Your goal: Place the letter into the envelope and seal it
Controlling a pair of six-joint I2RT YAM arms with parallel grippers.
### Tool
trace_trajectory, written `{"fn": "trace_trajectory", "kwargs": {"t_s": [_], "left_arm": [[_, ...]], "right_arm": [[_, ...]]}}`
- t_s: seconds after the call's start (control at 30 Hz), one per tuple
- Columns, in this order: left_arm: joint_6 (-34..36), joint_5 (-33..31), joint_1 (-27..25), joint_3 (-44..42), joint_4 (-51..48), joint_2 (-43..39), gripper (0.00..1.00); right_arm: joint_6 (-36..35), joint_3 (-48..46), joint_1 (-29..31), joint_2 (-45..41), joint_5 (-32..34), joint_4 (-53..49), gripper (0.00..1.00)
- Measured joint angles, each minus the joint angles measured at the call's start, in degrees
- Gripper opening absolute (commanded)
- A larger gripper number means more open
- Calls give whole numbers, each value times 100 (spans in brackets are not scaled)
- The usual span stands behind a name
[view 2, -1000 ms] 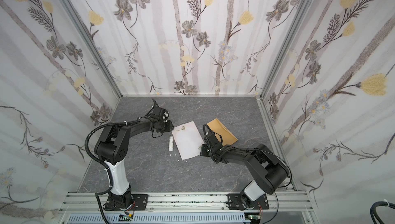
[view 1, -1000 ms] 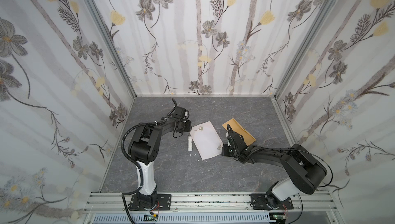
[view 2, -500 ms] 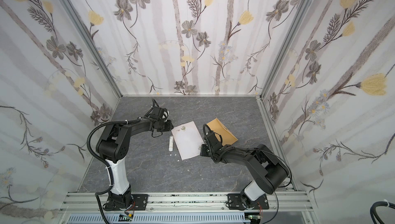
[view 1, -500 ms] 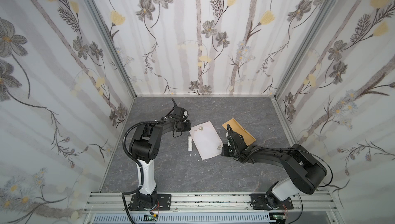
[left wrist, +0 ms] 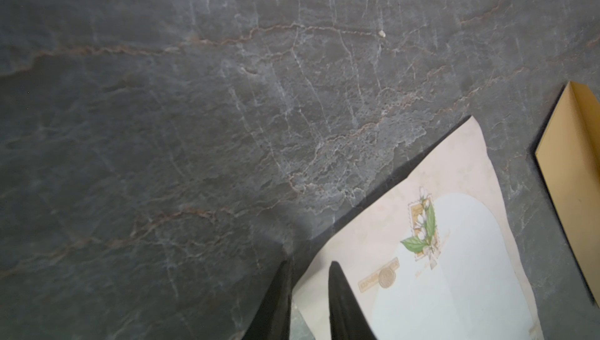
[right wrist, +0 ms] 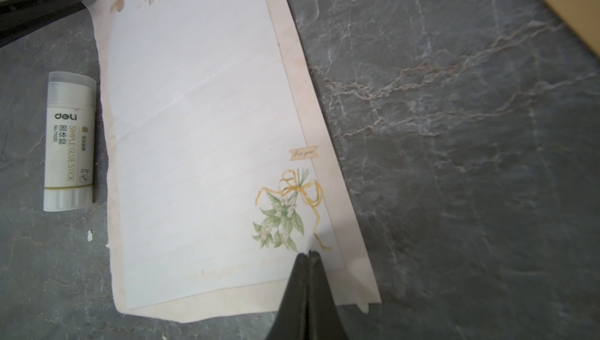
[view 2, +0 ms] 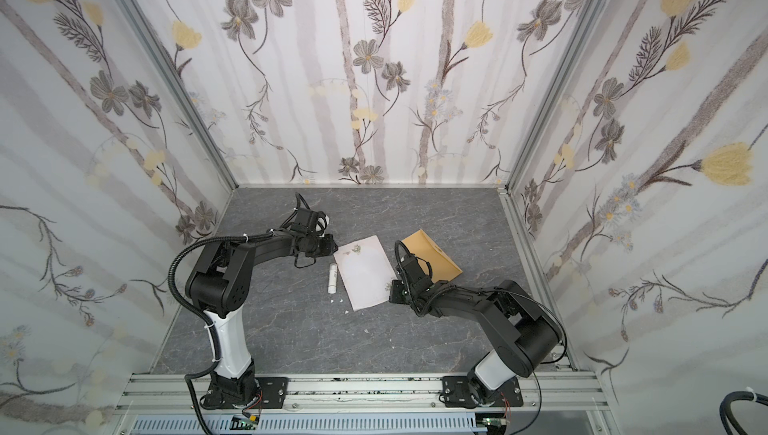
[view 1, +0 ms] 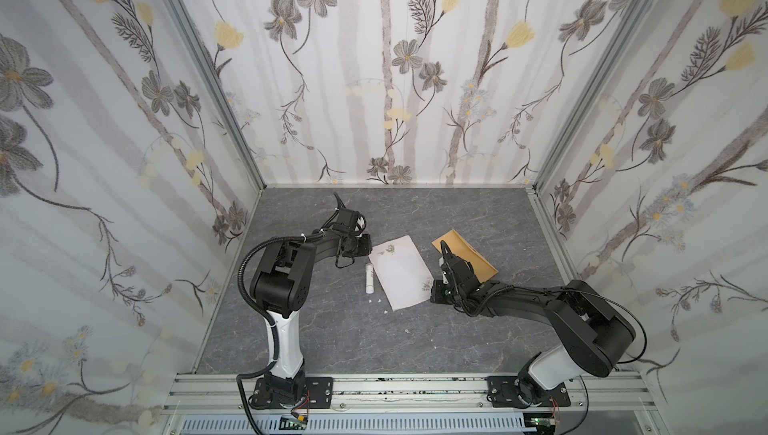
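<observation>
The letter [view 1: 401,273] [view 2: 365,273] lies flat, printed side up, mid-table. The kraft-brown envelope [view 1: 469,258] [view 2: 432,256] lies to its right, partly under the right arm. My left gripper [view 1: 370,244] [left wrist: 308,263] is low at the letter's far left corner. Its jaws are a narrow gap apart, one finger over the paper [left wrist: 454,273] and one beside it. My right gripper [view 1: 432,291] [right wrist: 308,252] is shut, with its tips on the letter [right wrist: 201,127] by the flower print at the near right corner.
A white glue stick [view 1: 368,277] [right wrist: 69,140] lies along the letter's left edge. Small white scraps [view 1: 374,300] dot the grey table [view 1: 332,341] near the letter's near corner. Flowered walls close in the left, back and right.
My left gripper's jaws have narrowed at the letter's far corner. The right gripper and the letter have stayed in place.
</observation>
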Motion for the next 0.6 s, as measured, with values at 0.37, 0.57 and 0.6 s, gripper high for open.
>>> {"fn": "trace_trajectory", "kwargs": {"t_s": [0.37, 0.57, 0.6], "left_arm": [[2, 15, -4, 0, 2, 35, 0], [0, 17, -44, 7, -66, -15, 0], [0, 20, -63, 7, -133, -61, 0]], "right_arm": [[0, 26, -4, 9, 0, -52, 0], [0, 46, -4, 28, -7, -50, 0], [0, 46, -4, 35, -4, -48, 0]]}}
